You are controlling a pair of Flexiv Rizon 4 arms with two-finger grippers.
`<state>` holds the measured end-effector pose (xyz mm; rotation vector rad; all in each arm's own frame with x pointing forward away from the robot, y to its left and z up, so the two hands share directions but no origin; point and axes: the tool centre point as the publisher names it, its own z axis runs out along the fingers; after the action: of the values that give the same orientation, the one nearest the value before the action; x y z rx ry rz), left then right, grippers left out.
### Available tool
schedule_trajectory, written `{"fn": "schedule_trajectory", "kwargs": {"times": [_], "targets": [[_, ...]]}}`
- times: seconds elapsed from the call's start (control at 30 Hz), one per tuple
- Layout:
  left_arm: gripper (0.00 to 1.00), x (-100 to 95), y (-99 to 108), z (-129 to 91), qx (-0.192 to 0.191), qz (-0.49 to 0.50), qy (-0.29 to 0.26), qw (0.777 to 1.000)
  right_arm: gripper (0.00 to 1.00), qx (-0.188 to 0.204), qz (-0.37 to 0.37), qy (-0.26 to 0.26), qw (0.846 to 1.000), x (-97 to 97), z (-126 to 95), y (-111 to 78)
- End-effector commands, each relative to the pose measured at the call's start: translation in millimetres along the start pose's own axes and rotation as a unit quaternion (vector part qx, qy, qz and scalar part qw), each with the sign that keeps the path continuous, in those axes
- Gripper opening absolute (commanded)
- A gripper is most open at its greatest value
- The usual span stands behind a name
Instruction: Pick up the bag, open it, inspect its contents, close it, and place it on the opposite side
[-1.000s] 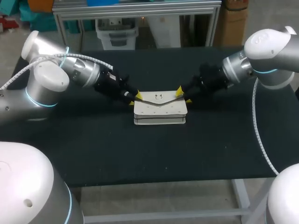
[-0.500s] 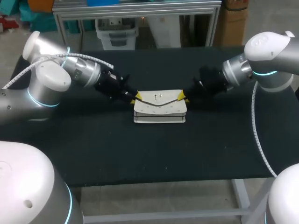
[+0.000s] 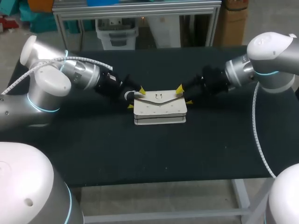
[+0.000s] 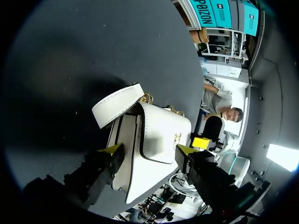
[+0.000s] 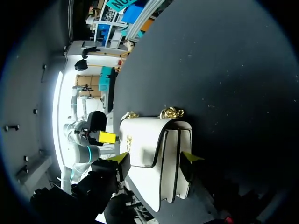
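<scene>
As bag [image 3: 160, 108] is straddled, ungripped, by wide-open left gripper [image 3: 136, 98] (9 o'clock) and right gripper [image 3: 183, 95] (3 o'clock) | risk: bag is skewed if closed on unevenly.

Rear overhead camera, plus two wrist cameras facing each other across the white handbag [image 3: 160, 108].
The head view looks down from above and behind over the whole black table [image 3: 93, 154]. Each wrist view sits low and close at one end of the handbag, facing inward: the left one sees the right arm [image 4: 214, 130] beyond it, the right one the left arm [image 5: 77, 133].
</scene>
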<state>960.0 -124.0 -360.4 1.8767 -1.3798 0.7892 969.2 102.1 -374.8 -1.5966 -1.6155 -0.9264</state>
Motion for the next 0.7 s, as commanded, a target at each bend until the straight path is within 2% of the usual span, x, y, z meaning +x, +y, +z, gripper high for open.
{"fn": "schedule_trajectory", "kwargs": {"times": [0.03,0.07,0.1,0.17,0.23,0.4,0.6,0.7], "targets": [[0.89,-4.2,1.5,1.2,0.004,0.001,0.011,1.000,0.88,-0.009,0.002,0.010,1.000,-2.3,-1.4,1.0],[0.87,-4.1,1.4,0.9,0.005,0.001,0.011,1.000,0.84,-0.010,0.003,0.014,1.000,-1.8,-1.5,2.0],[0.80,-3.9,1.2,0.7,0.005,0.001,0.012,1.000,0.79,-0.010,0.004,0.015,1.000,-0.9,-1.2,3.1],[0.72,-3.6,0.9,0.4,0.006,0.001,0.014,1.000,0.73,-0.010,0.003,0.016,1.000,0.6,0.1,4.3],[0.67,-3.5,0.7,-0.2,0.007,0.001,0.014,1.000,0.73,-0.009,0.003,0.016,1.000,2.0,0.9,4.3],[0.50,-4.1,0.4,-3.0,0.011,0.001,0.016,1.000,0.51,-0.007,-0.006,0.013,1.000,8.6,-3.1,3.1],[0.51,-4.2,-1.7,-1.4,0.005,0.000,0.019,1.000,0.48,-0.004,-0.003,0.008,1.000,6.3,-0.3,5.7],[0.58,-4.6,-4.4,3.4,-0.003,-0.002,0.016,1.000,0.46,0.001,0.000,0.007,1.000,4.7,4.3,6.5]]}}
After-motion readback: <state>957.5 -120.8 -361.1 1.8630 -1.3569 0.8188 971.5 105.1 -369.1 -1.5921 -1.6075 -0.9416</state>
